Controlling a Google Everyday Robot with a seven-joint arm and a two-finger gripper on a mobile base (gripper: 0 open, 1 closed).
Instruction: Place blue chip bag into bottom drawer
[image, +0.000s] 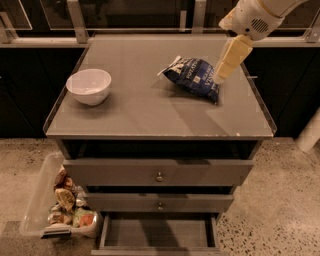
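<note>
The blue chip bag (194, 76) lies on the grey cabinet top (150, 107), right of centre, dark navy with white lettering. My gripper (222, 72) hangs from the white arm at the upper right, its cream fingers pointing down at the bag's right end, still well above the bag. The bottom drawer (159, 233) is pulled open at the foot of the cabinet, its flat grey floor bare.
A white bowl (89, 86) sits on the left of the cabinet top. Two upper drawers with round knobs (159, 176) are shut. A clear plastic bin (60, 205) with crumpled snack wrappers stands on the floor left of the cabinet.
</note>
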